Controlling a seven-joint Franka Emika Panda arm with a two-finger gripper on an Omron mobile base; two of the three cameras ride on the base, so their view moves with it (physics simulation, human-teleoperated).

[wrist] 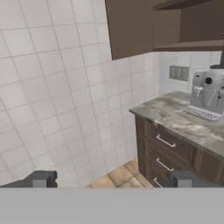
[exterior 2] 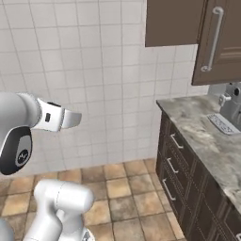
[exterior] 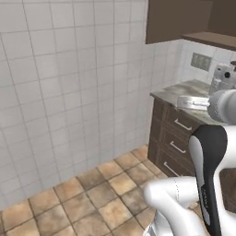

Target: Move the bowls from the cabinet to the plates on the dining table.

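The dark brown cabinet hangs on the wall at the upper right, well ahead of my gripper. One of its doors, with a long silver bar handle, stands swung open, and the hand view looks onto bare shelves inside. The bowls, the plates and the dining table are out of view. My gripper is open, its two dark fingertips far apart with nothing between them. It is held out in mid air over the floor, facing the tiled wall and the cabinet corner.
Under the cabinet a mottled stone counter runs over low brown drawer units. A silver coffee machine stands on it, to the right of a wall socket. To the left of the counter are a white tiled wall and a tiled floor.
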